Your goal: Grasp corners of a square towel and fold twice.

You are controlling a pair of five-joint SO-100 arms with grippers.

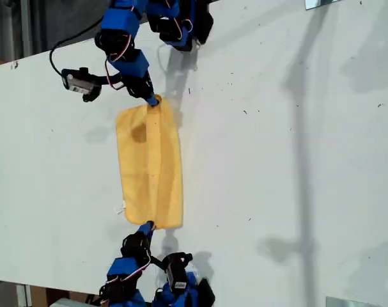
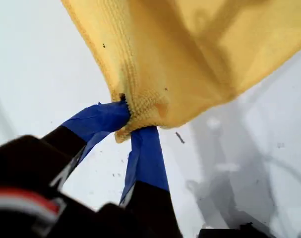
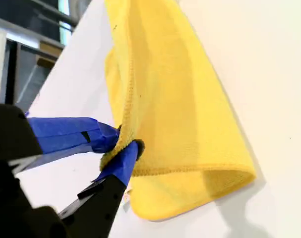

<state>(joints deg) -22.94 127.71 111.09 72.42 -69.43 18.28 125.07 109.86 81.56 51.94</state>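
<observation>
Towel sagging soft, light; my first gripper and second gripper pinching hems, 12 and 6 o'clock exterior.

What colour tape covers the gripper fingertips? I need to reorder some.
Blue tape on the fingertips, clearest in the first wrist view.
</observation>
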